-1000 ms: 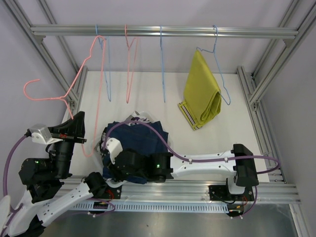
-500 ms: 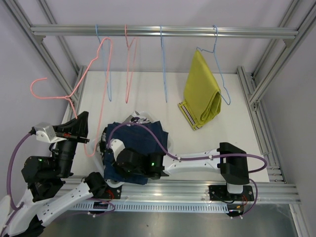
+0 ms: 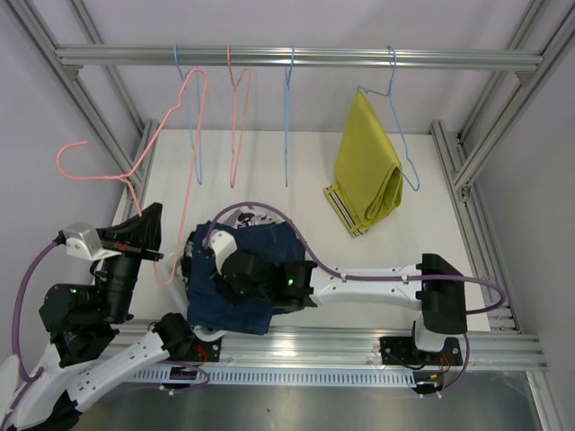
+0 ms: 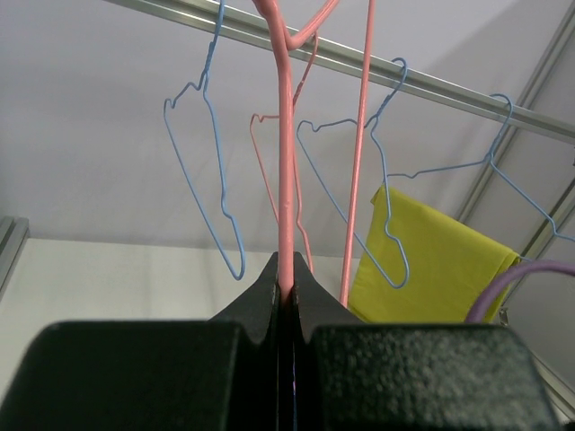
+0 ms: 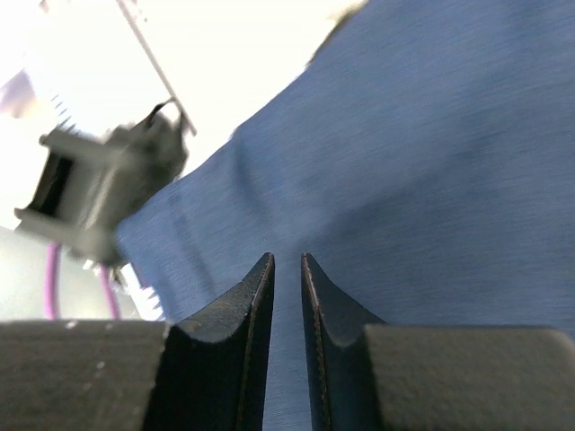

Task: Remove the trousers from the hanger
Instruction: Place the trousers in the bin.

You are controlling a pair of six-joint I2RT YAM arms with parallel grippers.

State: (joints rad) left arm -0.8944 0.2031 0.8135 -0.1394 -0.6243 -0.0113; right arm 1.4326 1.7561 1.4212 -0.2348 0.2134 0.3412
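Right wrist view smeared with blur: navy trousers (image 5: 431, 162) soft-edged, grey shape (image 5: 99, 193) at 9 o'clock unrecognisable, any grip on cloth by right gripper (image 5: 287, 260) impossible to judge. From above, tucked out of sight beneath its own wrist. Under the navy pair, patterned cloth peeking at 12 o'clock and along the left side. Left wrist view: pink hanger (image 4: 286, 180) cropped at 12 o'clock, yellow trousers (image 4: 431, 260) partly blocked at 4.

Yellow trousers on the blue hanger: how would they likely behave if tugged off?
Probably floppy: the yellow trousers drape folded over the blue hanger. Likely light, since the thin wire carries them. They may slide off unevenly, since they hang tilted.
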